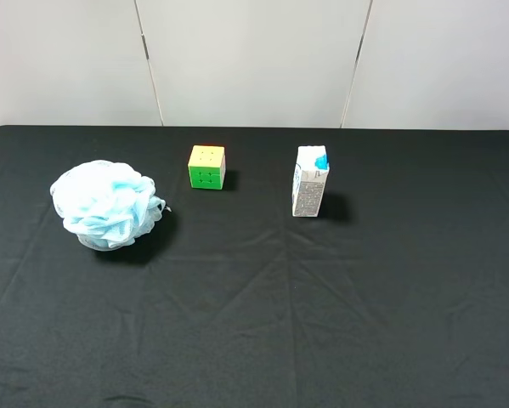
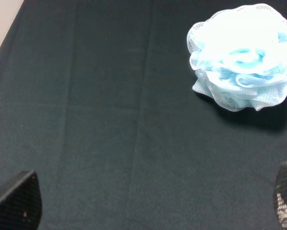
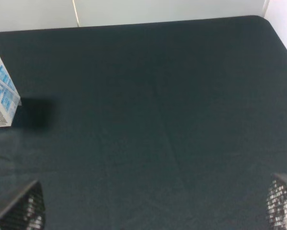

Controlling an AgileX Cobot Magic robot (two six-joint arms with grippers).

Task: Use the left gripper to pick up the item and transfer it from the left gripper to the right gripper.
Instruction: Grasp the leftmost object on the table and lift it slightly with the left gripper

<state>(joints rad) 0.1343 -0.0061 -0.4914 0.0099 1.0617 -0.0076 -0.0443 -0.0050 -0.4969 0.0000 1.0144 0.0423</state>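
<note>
On the black-clothed table [image 1: 322, 323], the pouf [image 2: 244, 57] is seen ahead of the left gripper [image 2: 150, 203], off-centre and untouched. The carton [image 3: 2, 91] is cropped at the frame edge before the right gripper [image 3: 150, 206]. Of both grippers only wide-spread fingertips [image 2: 16, 203] are shown.

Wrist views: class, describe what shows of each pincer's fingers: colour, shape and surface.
The left pincer shows only two black fingertips with a fine mesh-like grid surface and slanted edges. The right pincer looks the same: black and gridded. No cables, labels or arm bodies are in view.
</note>
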